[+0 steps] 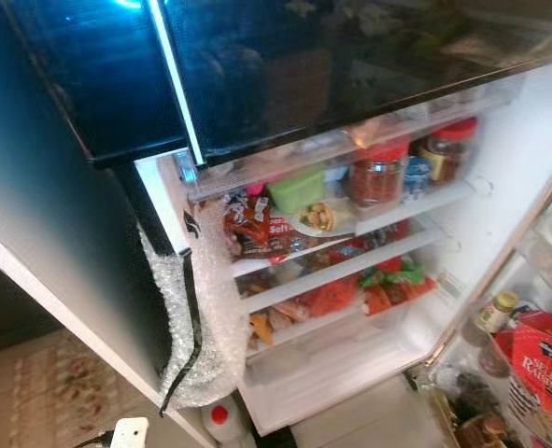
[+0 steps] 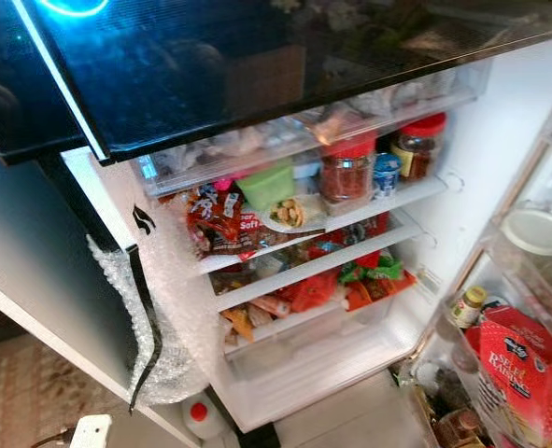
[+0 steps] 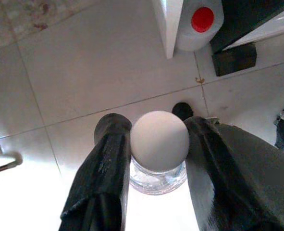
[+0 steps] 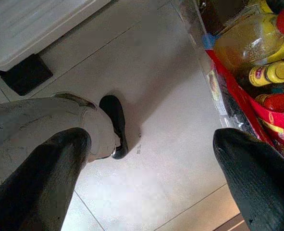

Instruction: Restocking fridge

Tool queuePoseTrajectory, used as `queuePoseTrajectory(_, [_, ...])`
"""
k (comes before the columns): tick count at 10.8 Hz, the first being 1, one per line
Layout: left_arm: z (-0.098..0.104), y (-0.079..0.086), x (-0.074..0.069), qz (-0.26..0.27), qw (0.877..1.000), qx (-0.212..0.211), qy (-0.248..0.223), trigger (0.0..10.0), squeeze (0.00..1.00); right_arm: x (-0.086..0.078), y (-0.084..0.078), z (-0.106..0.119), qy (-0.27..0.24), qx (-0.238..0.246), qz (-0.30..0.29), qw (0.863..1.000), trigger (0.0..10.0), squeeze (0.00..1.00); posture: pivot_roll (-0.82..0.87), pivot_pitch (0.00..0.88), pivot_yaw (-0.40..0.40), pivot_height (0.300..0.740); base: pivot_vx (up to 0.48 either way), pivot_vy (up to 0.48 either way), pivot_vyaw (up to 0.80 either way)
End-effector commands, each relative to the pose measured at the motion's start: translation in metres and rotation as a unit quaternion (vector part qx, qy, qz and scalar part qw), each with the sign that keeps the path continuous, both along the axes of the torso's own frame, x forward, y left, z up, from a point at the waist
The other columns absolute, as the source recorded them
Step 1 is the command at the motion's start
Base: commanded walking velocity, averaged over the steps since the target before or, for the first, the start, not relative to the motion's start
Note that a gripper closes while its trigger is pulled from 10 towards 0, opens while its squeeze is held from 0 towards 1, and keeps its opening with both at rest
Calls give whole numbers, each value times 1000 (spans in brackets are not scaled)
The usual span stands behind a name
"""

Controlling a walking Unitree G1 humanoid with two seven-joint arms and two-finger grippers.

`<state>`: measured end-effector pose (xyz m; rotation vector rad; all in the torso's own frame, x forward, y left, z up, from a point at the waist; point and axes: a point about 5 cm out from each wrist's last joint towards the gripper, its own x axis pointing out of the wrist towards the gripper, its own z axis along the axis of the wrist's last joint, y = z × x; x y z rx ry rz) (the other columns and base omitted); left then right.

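White-capped jar [image 3: 159, 144] gripped in left hand [image 3: 154, 159] above tiles [image 3: 84, 72]

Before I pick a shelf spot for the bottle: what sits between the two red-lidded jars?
A small blue-and-white tub stands between the large red-lidded jar and the smaller red-lidded jar, seen in both eye views.

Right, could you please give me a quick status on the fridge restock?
Left gripper shut on clear white-capped bottle, low over the floor. Right gripper open, empty. Fridge shelves open but crowded.
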<state>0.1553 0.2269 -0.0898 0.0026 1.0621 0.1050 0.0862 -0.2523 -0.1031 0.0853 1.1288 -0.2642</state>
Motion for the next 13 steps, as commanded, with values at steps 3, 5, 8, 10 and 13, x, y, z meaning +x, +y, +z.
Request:
queuePoseTrajectory(3, [1,6,-1,0,1000,9,3,10000,0,-2,1,-1,6,1,8,1000,10000,0,-171,0,103,740,0,-328,342])
queuePoseTrajectory(5, [1,7,-1,-3,1000,9,4,10000,0,-2,1,-1,4,3,-3,1000,10000,0,-173,0,105,740,0,-289,0])
queuePoseTrajectory(8, [1,7,-2,-4,1000,10,4,10000,0,-3,1,-1,3,2,-3,1000,10000,0,-177,0,108,740,0,0,0])
queuePoseTrajectory(10, [1,7,-2,-4,1000,10,4,10000,0,-2,0,0,-1,-5,-3,1000,10000,0,-174,0,108,740,0,0,0])
queuePoseTrajectory(13, [1,8,-1,-5,1000,10,4,10000,0,-1,-5,1,5,-62,6,998,10000,0,-172,0,109,740,0,0,0])
